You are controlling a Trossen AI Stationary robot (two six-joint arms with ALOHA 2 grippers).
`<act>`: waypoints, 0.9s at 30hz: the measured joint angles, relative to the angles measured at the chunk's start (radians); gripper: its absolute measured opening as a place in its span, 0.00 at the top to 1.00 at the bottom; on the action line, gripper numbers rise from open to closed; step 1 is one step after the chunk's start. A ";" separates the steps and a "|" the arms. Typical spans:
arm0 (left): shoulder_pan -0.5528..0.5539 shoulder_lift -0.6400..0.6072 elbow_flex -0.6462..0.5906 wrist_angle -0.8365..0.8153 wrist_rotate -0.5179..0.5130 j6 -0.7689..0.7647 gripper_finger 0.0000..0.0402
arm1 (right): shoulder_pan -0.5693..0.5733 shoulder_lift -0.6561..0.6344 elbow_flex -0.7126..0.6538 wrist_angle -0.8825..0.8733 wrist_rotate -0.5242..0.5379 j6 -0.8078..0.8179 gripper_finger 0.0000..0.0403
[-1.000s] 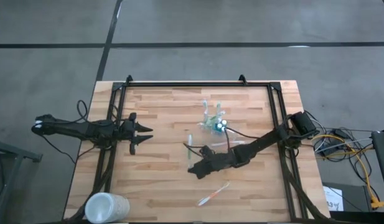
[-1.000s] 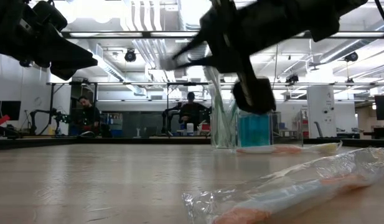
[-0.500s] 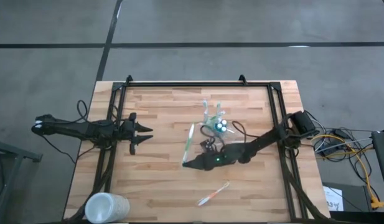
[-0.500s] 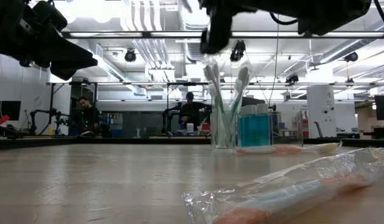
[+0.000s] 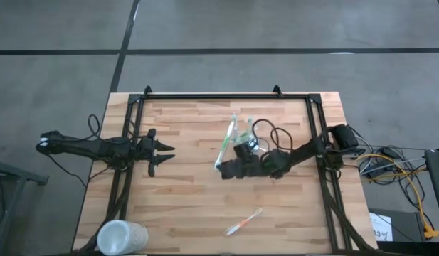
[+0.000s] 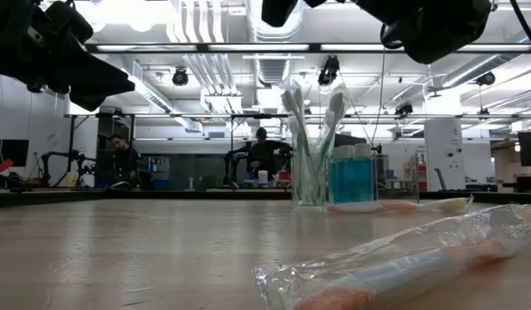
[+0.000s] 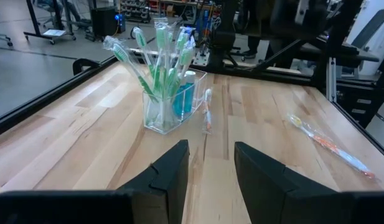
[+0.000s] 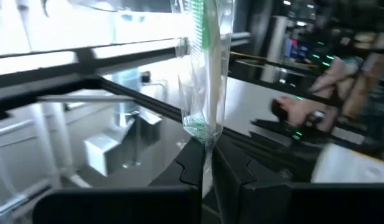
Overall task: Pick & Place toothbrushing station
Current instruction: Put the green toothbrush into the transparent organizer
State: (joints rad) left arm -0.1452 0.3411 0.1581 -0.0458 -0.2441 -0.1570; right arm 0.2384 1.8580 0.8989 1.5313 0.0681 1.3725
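- While the left gripper [image 5: 164,153] is waiting over the table's left side with its fingers [image 7: 173,174] parted and nothing between them, the right gripper [image 5: 220,168] is hanging above the middle of the table [image 5: 183,206], just beside the toothbrushing station [image 5: 246,139].
- Its fingers [image 8: 195,165] are pinching the end of a wrapped green toothbrush [image 8: 207,68], which is pointing out from the tips toward the station; whether its far end is touching the holder is hard to judge from above.
- The see-through station [image 7: 173,106] is standing upright toward the table's far side, carrying several green-and-white brushes [image 6: 310,129] and small bottles of blue liquid [image 6: 351,179].
- One wrapped orange toothbrush [image 5: 245,221] is lying near the front edge, well apart from the station, and another wrapped brush [image 7: 207,112] is lying just beside the holder.
- A frosted white cup [image 5: 121,237] is sitting at the front left corner.
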 joint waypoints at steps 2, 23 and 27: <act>0.000 0.000 0.000 0.000 0.000 0.000 0.66 | -0.009 0.000 0.000 0.034 -0.004 -0.011 0.97; 0.000 0.000 0.000 0.000 0.000 0.000 0.66 | -0.058 -0.437 -0.082 -0.676 -0.145 -0.424 0.97; 0.000 0.000 0.000 0.000 0.000 0.000 0.66 | -0.055 -0.617 -0.048 -1.219 -0.026 -0.543 0.97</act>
State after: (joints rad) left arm -0.1452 0.3412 0.1577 -0.0460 -0.2443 -0.1570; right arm 0.1835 1.2411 0.8506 0.3120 0.0425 0.8297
